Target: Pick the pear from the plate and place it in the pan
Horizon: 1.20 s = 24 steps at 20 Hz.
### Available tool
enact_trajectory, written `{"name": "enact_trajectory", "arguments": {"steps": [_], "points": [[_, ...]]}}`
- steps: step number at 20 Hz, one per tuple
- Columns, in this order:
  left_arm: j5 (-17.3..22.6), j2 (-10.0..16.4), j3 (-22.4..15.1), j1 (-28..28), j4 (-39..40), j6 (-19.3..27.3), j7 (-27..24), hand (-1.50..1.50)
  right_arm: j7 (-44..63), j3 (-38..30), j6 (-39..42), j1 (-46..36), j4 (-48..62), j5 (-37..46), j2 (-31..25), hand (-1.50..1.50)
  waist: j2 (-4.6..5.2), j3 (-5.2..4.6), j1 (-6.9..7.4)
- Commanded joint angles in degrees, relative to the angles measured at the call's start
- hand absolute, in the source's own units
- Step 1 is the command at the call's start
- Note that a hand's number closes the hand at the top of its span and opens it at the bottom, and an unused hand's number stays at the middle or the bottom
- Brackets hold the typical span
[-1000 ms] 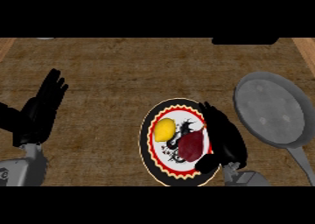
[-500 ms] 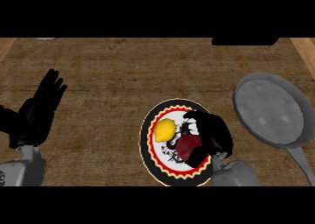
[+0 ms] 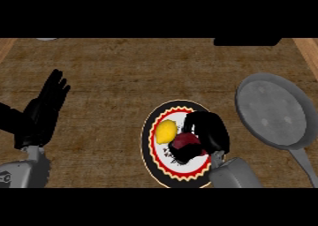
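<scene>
Where the pear sits: the dark red rounded pear (image 3: pixel 183 142) lies on the round patterned plate (image 3: pixel 147 150) with a red and yellow zigzag rim. It is near the plate's middle, just right of a yellow rounded fruit (image 3: pixel 165 131). Taking the red one for the pear is a judgement, made from where the hand closes.
Right hand: the black right hand (image 3: pixel 207 130) comes in from the near edge and curls over the pear from its right and far side. Its fingers are bent round the fruit, part of which shows beneath them.
Left hand: the black left hand (image 3: pixel 41 112) rests at the left of the view, fingers straight and slightly spread, holding nothing.
Pan: the grey round metal pan (image 3: pixel 274 112) lies right of the plate and apart from it, its handle pointing near.
Handling: the pear is probably light, stiff and smooth-skinned, so it is apt to slip or roll, and its skin would likely bruise under a hard pinch.
Hold: it is best taken round its broad belly, fingers on one side and thumb opposite, not by the narrow end.
Care: the yellow fruit lies just beside the pear, so a lift straight up looks safest before any move right.
</scene>
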Motion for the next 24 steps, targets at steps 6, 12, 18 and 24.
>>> {"name": "enact_trajectory", "arguments": {"steps": [6,12,18,24], "points": [[2.28,1.75,2.96,2.64,1.1,-3.56,-3.82,0.0,6.87,4.49,-3.36,6.19,-13.15,9.02,0.07,1.5,0.27,0.16,-0.22],[2.34,1.99,2.85,1.43,-1.07,-2.38,0.44,0.0,15.68,13.61,16.41,4.69,-23.0,17.05,-3.27,1.5,0.06,0.09,-0.39],[0.17,-0.24,0.59,0.88,-1.01,-0.71,-0.64,0.0,21.64,18.97,22.06,-0.57,-38.59,27.65,-3.64,1.5,-0.03,0.12,-0.67],[0.72,-0.13,0.76,2.47,-0.25,-2.17,-1.66,0.0,25.5,13.81,40.54,-8.83,-50.7,24.58,0.01,1.5,0.23,0.16,-0.07]]}}
